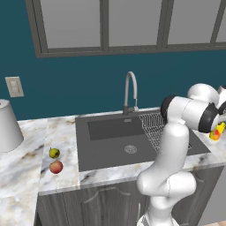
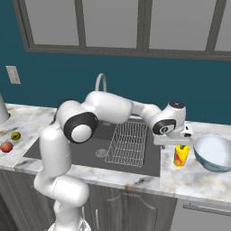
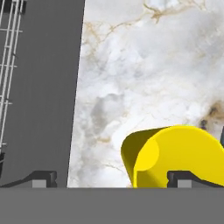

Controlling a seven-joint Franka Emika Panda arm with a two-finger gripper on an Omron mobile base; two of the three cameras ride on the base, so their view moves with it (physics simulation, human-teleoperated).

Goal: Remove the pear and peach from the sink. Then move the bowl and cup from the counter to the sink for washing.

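Cup (image 2: pixel 181 155) stands on the counter (image 2: pixel 189 177) between sink (image 2: pixel 90 151) and bowl (image 2: pixel 214 152); gripper (image 3: pixel 113 178) hangs spread just above it (off-centre in the hand view); I'd centre the fingers, then descend.

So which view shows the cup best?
The right base view: the whole cup stands upright on the counter beside the bowl. The hand view crops its mouth; the left base view catches a sliver behind the arm.
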